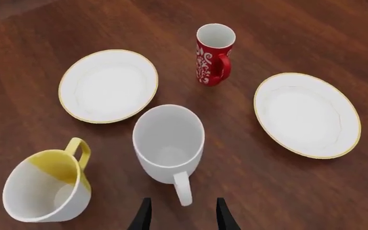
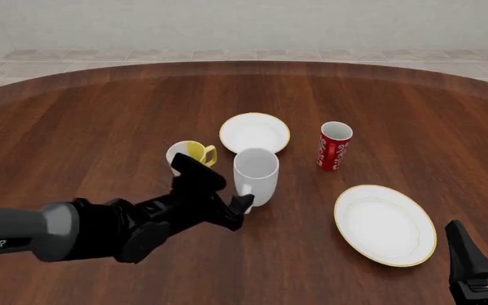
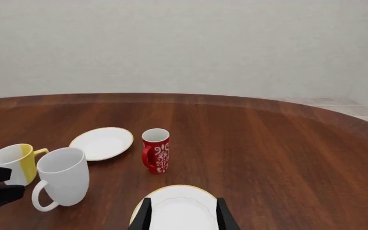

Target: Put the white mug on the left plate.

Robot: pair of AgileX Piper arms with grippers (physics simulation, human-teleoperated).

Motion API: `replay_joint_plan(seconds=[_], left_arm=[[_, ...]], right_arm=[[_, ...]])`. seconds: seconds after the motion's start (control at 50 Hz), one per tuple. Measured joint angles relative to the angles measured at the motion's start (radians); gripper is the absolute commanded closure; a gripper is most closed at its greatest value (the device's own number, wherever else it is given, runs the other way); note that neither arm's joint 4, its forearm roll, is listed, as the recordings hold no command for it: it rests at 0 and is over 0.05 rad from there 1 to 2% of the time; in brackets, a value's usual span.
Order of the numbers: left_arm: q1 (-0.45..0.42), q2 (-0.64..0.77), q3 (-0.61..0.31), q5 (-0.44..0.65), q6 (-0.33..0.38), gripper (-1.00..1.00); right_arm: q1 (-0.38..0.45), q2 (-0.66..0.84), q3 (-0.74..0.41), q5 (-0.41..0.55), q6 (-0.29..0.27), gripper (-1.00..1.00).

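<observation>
Dark wooden table [image 2: 100, 114] under pale walls; we see both grippers released, left gripper [image 2: 237, 211] beside the white mug, right gripper [image 3: 181, 215] off to the right.

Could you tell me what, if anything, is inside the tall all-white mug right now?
Nothing: the tall all-white mug stands upright with a bare white floor visible. Only part of its inner wall is hidden by the near rim.

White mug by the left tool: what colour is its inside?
Plain white inside the white mug, clearest in the left wrist view.
</observation>
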Motion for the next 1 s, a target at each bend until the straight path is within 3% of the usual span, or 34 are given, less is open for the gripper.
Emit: replay_joint_plan(seconds=[1.0], left_arm=[[-0.007, 0.100, -0.031, -0.043, 0.013, -1.00]], right_arm=[[-0.001, -0.003, 0.000, 0.002, 0.005, -1.00]])
